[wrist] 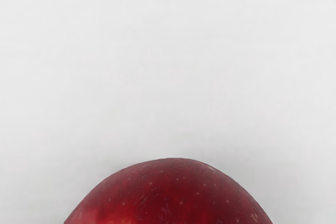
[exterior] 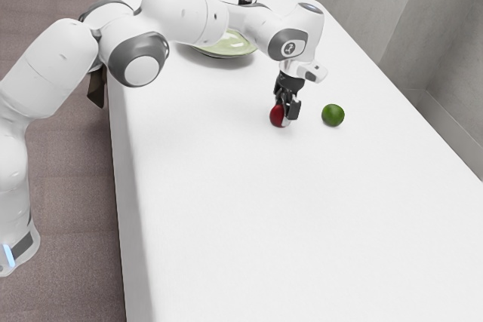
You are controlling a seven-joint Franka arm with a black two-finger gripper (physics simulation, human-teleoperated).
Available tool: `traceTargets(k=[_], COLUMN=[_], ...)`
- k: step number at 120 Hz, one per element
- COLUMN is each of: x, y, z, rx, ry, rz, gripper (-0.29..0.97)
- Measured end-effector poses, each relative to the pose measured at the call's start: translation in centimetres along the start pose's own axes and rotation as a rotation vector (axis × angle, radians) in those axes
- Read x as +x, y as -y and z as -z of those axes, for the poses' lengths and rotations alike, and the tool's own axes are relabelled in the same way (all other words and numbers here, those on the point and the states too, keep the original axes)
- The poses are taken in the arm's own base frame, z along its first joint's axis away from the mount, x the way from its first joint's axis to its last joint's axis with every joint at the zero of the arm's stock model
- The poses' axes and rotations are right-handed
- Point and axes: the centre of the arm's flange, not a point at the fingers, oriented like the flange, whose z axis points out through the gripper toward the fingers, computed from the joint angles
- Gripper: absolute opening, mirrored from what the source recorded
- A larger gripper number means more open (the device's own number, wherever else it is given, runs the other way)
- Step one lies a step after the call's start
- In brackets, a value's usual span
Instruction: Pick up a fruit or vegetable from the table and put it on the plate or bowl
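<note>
Jaws sit low at the apple mid-tabletop; can't tell if they're pinching it or just straddling. Lime lies near, to its right. Get a centred grip, then lift straight up before swinging to the plate, far left.

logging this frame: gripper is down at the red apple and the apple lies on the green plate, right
No. The gripper is down at the red apple, but the apple is out on the white table, not on the green plate, which sits apart, partly behind the arm. The exterior view shows it.
</note>
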Motion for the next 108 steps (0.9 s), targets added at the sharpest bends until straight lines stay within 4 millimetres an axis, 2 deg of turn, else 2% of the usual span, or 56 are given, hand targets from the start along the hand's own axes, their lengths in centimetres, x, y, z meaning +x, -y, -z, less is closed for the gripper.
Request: traceTargets(k=[28, 52, 94, 108], x=[0.0, 0.4, -0.8, -2.2], y=[0.0, -0.3, -0.4, 3.0], z=[0.2, 2.8, 11.7, 14.5], rx=[0.007, 0.023, 0.087, 0.127], ry=[-0.006, -0.049, -0.161, -0.194], rz=[0.000, -0.009, -0.013, 0.031], gripper=[0.37, 0.33, 0.27, 0.28])
